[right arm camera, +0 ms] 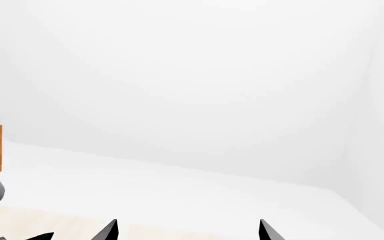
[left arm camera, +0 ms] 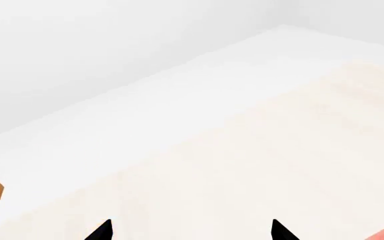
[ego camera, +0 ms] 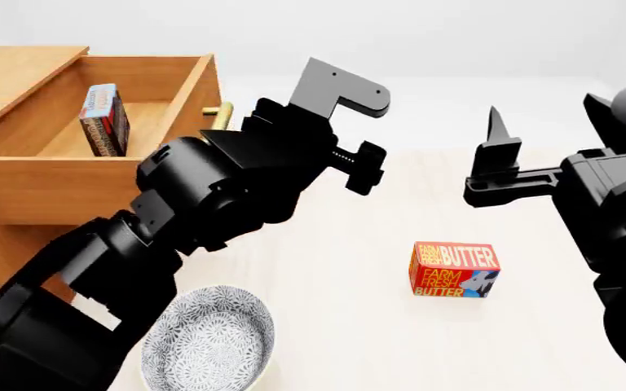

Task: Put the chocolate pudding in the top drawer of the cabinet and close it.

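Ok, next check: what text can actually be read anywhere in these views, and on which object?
"BUTTER" on the top and "FARM FRESH BUTTER" on the front: butter box on the table.
Chocolate pudding, standing in the open top drawer: lettering too small to read.
Both wrist views: no text.

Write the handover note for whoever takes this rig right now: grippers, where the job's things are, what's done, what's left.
Left gripper: open, empty, raised over the table near the drawer's front.
Right gripper: open, empty, raised over the table's right side.
Chocolate pudding: standing on edge inside the top drawer of the cabinet.
Drawer is pulled out, its brass handle partly hidden by the left arm.
Done: pudding is in.
Left: push the drawer shut.
Butter box and bowl stay on the table.
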Motion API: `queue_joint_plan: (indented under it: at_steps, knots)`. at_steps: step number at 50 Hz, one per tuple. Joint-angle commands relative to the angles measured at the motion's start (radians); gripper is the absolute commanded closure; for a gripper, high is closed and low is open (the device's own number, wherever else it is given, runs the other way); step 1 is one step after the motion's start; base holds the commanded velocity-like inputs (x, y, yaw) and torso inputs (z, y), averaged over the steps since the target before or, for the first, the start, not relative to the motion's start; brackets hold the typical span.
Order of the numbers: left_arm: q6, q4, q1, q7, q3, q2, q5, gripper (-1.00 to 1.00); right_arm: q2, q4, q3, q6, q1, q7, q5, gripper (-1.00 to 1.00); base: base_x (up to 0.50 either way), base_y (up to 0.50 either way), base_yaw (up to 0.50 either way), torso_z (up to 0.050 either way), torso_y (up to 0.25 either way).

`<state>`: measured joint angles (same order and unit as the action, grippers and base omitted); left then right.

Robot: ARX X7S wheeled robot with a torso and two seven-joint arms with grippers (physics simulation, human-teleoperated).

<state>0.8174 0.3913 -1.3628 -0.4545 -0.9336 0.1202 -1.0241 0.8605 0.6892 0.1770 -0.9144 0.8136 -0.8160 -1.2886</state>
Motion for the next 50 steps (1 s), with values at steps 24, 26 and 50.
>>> queue_joint_plan:
  at_steps: [24, 26, 50]
  knots:
    - [-0.384, 0.578, -0.150, 0.043, -0.617, -0.120, -0.417, -1.00, 0.020, -0.011, -0.012, 0.023, -0.034, 0.013, 0.010, -1.00, 0.00, 0.00, 0.00, 0.000, 0.000]
    - [-0.385, 0.593, -0.149, 0.048, -0.621, -0.120, -0.419, -1.00, 0.019, -0.012, -0.010, 0.022, -0.033, 0.013, 0.009, -1.00, 0.00, 0.00, 0.00, 0.000, 0.000]
    - [-0.408, 0.825, -0.144, 0.136, -0.615, -0.120, -0.414, -1.00, 0.008, -0.019, 0.011, 0.015, -0.019, 0.006, 0.015, -1.00, 0.00, 0.00, 0.00, 0.000, 0.000]
